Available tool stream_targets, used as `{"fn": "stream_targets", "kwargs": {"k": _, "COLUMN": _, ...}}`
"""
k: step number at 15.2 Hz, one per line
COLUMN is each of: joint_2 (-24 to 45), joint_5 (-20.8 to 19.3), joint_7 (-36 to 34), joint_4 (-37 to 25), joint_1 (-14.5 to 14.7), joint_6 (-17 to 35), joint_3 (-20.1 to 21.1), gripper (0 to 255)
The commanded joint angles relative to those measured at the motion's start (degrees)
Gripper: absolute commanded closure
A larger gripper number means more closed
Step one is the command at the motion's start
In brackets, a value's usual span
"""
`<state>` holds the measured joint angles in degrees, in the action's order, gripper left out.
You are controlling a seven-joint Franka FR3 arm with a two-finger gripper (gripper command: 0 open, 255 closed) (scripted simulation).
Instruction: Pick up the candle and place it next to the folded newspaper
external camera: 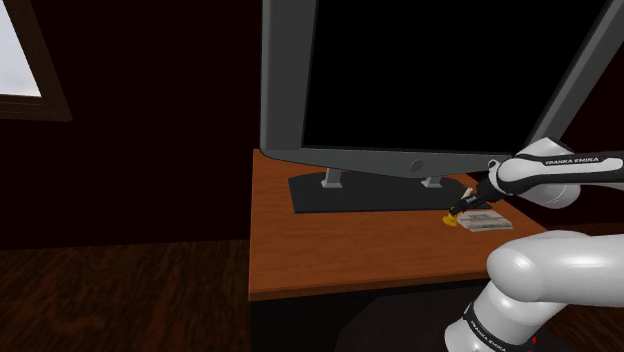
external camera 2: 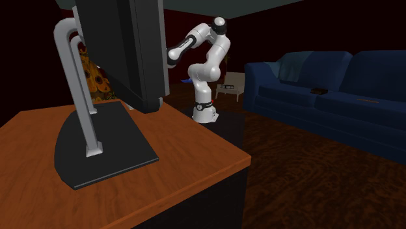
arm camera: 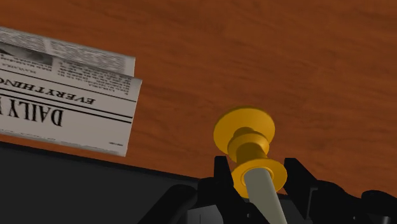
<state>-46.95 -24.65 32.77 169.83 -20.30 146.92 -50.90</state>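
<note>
Candle [arm camera: 251, 159] clasped btw fingers [arm camera: 221, 177], near newspaper [arm camera: 70, 95] edge; bare tabletop [arm camera: 299, 57] around.

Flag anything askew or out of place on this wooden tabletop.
The pale candle in its yellow holder is tilted rather than upright. The black gripper clasps it, with the holder end pointing towards the brown wooden tabletop. The folded newspaper lies flat beside it, not touching it. Nothing else stands out.

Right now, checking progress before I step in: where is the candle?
The pale candle in its yellow holder is clasped in the black pincer over the reddish-brown tabletop, beside the folded newspaper, at the shoulder view's right.
</note>
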Motion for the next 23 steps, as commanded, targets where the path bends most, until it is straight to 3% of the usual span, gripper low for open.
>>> {"fn": "stream_targets", "kwargs": {"k": 1, "joint_2": 2.0, "joint_5": -0.4, "joint_7": 0.5, "joint_4": 0.7, "joint_1": 0.7, "joint_6": 2.8, "joint_3": -1.6, "gripper": 255}}
{"fn": "stream_targets", "kwargs": {"k": 5, "joint_2": 5.8, "joint_5": -0.8, "joint_7": 1.8, "joint_4": 1.7, "joint_1": 2.5, "joint_6": 7.7, "joint_3": -4.8, "gripper": 255}}
{"fn": "stream_targets", "kwargs": {"k": 13, "joint_2": 5.8, "joint_5": -0.8, "joint_7": 1.8, "joint_4": 1.7, "joint_1": 2.5, "joint_6": 7.7, "joint_3": -4.8, "gripper": 255}}
{"fn": "stream_targets", "kwargs": {"k": 14, "joint_2": 5.8, "joint_5": -0.8, "joint_7": 1.8, "joint_4": 1.7, "joint_1": 2.5, "joint_6": 7.7, "joint_3": -4.8, "gripper": 0}}
{"fn": "stream_targets", "kwargs": {"k": 19, "joint_2": 5.8, "joint_5": -0.8, "joint_7": 1.8, "joint_4": 1.7, "joint_1": 2.5, "joint_6": 7.7, "joint_3": -4.8, "gripper": 0}}
{"fn": "stream_targets", "kwargs": {"k": 23, "joint_2": -5.4, "joint_5": -0.6, "joint_7": 1.4, "joint_4": 0.5, "joint_1": -4.5, "joint_6": -5.8, "joint_3": 1.5, "gripper": 0}}
